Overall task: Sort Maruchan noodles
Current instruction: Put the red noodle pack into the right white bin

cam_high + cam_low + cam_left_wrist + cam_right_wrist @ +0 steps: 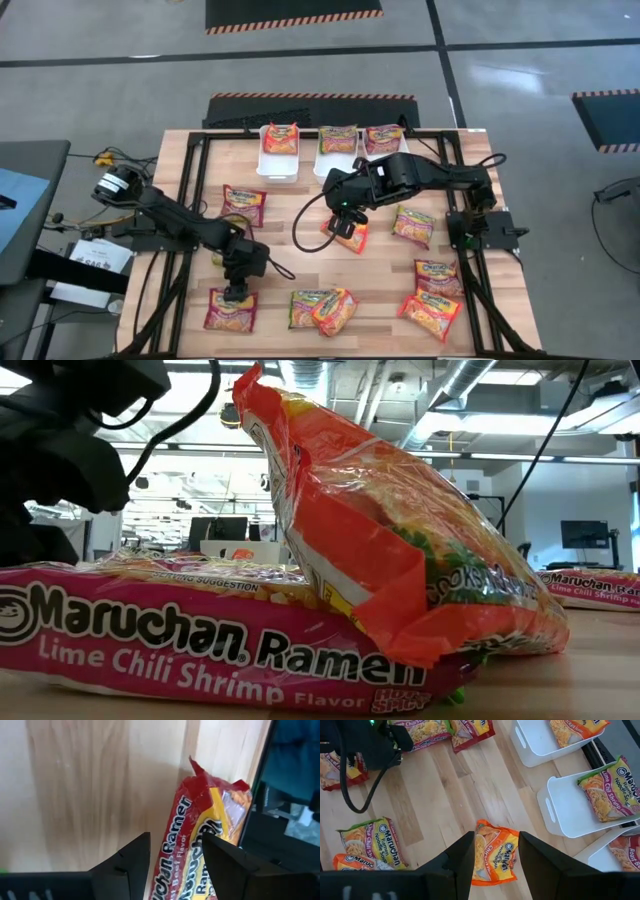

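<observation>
1. Overhead, three white bins (277, 168) sit at the table's (300, 270) far edge, each holding a packet; other packets lie scattered over the wood.
2. Left gripper (238, 293) hangs over a red packet (230, 312) at the near left, jaws apart astride it; its long axis runs along the gap between them.
3. Right gripper (345, 228) hovers mid-table over an orange packet (356, 238), jaws apart, lying flat.
4. At the near edge, an orange packet leans on a green one (306, 308).

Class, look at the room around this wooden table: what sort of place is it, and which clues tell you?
Probably a robotics lab or workshop: exposed ceiling ducts, dark computer monitors behind, and hazard-striped black floor mats beside the light wooden slatted table.
</observation>
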`<state>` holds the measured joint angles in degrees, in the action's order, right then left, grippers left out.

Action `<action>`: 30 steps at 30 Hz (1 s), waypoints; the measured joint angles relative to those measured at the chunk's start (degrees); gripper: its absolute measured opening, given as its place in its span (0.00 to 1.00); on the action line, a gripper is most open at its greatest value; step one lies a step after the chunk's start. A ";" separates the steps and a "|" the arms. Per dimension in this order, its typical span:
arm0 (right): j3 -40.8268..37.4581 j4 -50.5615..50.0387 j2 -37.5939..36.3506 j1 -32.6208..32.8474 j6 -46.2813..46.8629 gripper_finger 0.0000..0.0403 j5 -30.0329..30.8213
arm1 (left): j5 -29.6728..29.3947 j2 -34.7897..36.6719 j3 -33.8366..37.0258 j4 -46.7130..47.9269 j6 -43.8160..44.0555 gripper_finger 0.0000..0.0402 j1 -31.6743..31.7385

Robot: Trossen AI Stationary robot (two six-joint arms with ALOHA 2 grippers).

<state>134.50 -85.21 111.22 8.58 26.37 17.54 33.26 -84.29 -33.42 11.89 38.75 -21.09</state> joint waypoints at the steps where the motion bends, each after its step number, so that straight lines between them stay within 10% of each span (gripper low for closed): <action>1: 0.00 0.00 0.00 0.00 -0.02 0.43 0.02 | 0.06 0.00 0.08 -0.08 0.06 0.41 -0.13; 14: 0.00 0.07 0.00 -0.04 0.12 0.43 0.61 | 0.56 -0.04 0.17 -1.15 -0.81 0.03 -1.22; 30: 0.00 0.44 0.00 -0.04 0.67 0.43 -0.09 | 5.48 9.52 0.33 -4.57 -2.06 0.00 1.93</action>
<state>134.50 -84.77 111.22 8.54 27.04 17.45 38.74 -74.77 -33.10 7.32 36.69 -19.15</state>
